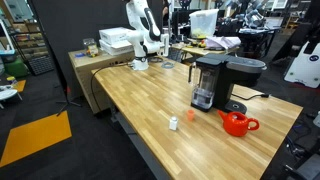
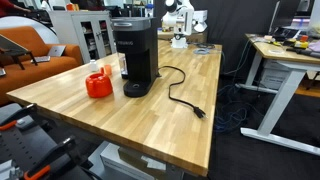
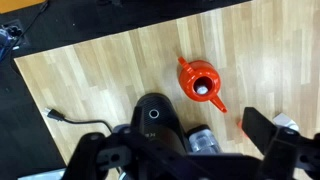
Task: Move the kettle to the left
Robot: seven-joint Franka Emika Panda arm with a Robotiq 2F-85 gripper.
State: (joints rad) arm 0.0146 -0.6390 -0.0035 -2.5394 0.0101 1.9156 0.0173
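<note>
Handling (my read only): the kettle looks small and rigid, prob. metal or enamel w/ a glossy skin. That would make it light if empty, but slippery on the rounded belly. A small whitish thing can be seen inside. Best hold is likely the looped handle or the rim at the top, not the body, since pads would slide off the curve. A narrow part sticks out to the lower right in the wrist view, prob. the spout. I'd avoid it, as a pinch there could tip the kettle. The handle loop sits opposite the spout, at the upper left in the wrist view.

Looks: squat, bright red-orange, rounded teapot shape, w/ a pale spot at top centre seen from above. It is much lower than the black coffee machine.

Where: upright on the wooden table, just beside the coffee machine but not touching it. In an exterior view the kettle sits right of the machine and nearer, close to the table's right edge. A tiny white object stands to its left, apart from it. The power cord trails off the machine's other side.

The gripper hangs high over the table, looking down. Its dark fingers come in at the bottom of the wrist view, spread wide w/ nothing between them, well apart from the kettle.
</note>
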